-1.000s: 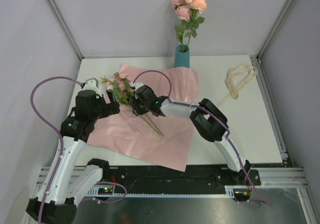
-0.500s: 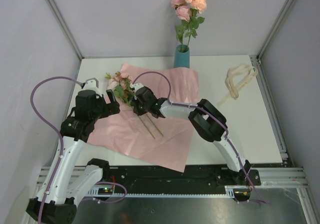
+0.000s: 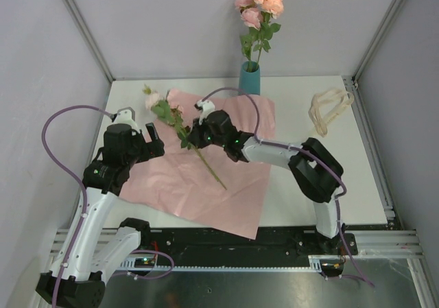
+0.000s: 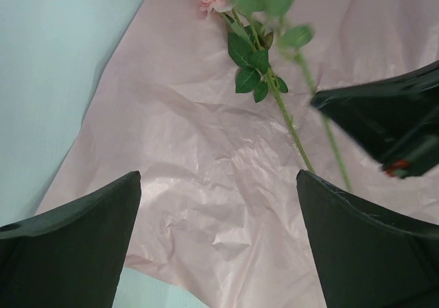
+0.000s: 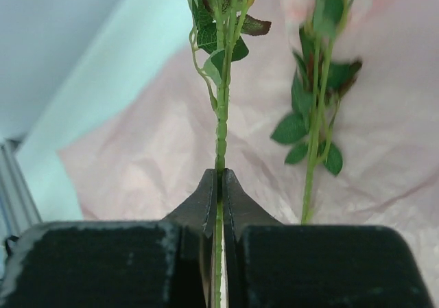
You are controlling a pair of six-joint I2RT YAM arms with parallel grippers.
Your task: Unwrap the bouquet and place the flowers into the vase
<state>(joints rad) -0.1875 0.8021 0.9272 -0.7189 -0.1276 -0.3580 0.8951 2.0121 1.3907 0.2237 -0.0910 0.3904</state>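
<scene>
The bouquet is unwrapped: its lilac-pink paper (image 3: pixel 199 184) lies flat on the table. My right gripper (image 3: pixel 195 136) (image 5: pixel 220 174) is shut on the thin green stem of one flower (image 5: pixel 221 126) and holds it above the paper, its pink bloom (image 3: pixel 152 99) pointing back left. A second flower (image 4: pixel 259 71) lies on the paper, its stem (image 3: pixel 214 176) pointing toward the near side. The teal vase (image 3: pixel 250 79) stands at the back centre, with several pink roses (image 3: pixel 259 3) in it. My left gripper (image 3: pixel 154 135) (image 4: pixel 218 184) hangs open over the paper's left part, holding nothing.
A cream ribbon loop (image 3: pixel 328 110) lies at the back right of the white table (image 3: pixel 298 195). Grey walls close in the left, back and right. A metal rail (image 3: pixel 374 150) runs along the right edge.
My right gripper has shut on one stem and lifted that flower up and back, off the paper. The other flower stayed on the paper. The left arm has not moved.
</scene>
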